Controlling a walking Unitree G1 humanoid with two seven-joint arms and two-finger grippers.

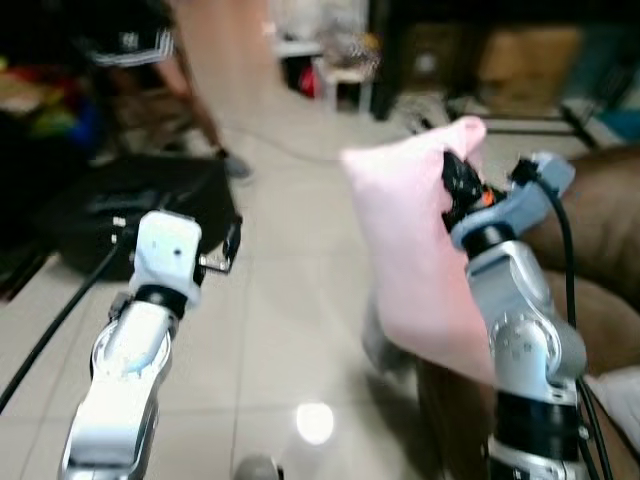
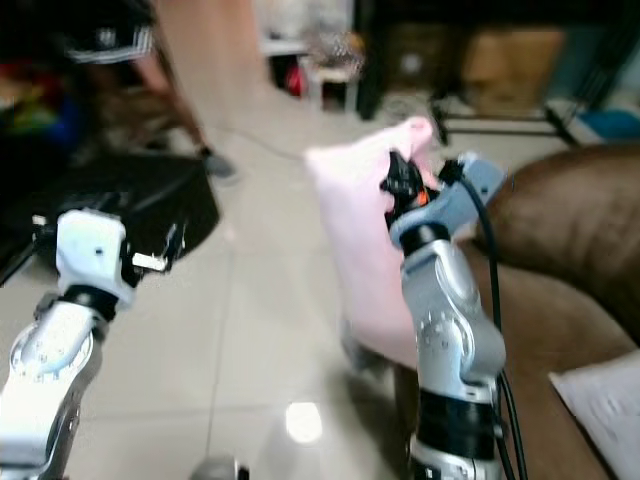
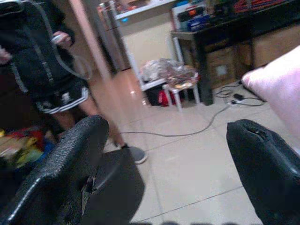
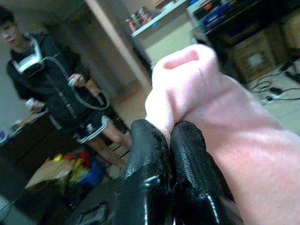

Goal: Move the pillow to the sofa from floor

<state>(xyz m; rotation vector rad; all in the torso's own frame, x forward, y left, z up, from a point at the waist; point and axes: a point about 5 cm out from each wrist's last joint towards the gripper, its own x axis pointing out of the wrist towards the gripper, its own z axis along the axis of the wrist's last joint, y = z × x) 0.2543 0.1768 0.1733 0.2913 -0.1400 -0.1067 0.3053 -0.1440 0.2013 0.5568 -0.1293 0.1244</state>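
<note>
A pink pillow (image 1: 415, 250) hangs clear of the tiled floor (image 1: 290, 300), lifted by one upper corner in the right gripper (image 4: 171, 140), whose two black fingers (image 4: 145, 159) are pinched tight together on a bunched fold of the fabric. The pillow droops from that corner, its lower edge level with the near left end of the brown sofa (image 2: 560, 300), which fills the right side of the scene; the pictures are too blurred to tell whether the pillow touches the sofa's edge. A pale cushion (image 2: 600, 400) lies on the sofa seat at near right.

On the left, the left gripper (image 3: 164, 173) is held out over the floor with its fingers (image 3: 70, 168) spread wide apart and nothing between them. Just beyond it a black bag (image 1: 140, 210) sits on the tiles.

At far left a person (image 4: 61, 103) in a dark hooded top and striped shorts stands holding a small object in each hand. Further back a white stool (image 3: 180, 91) stands by a dark shelf unit (image 3: 234, 47) with cardboard boxes beneath, and a cable (image 3: 187, 133) trails across the floor
</note>
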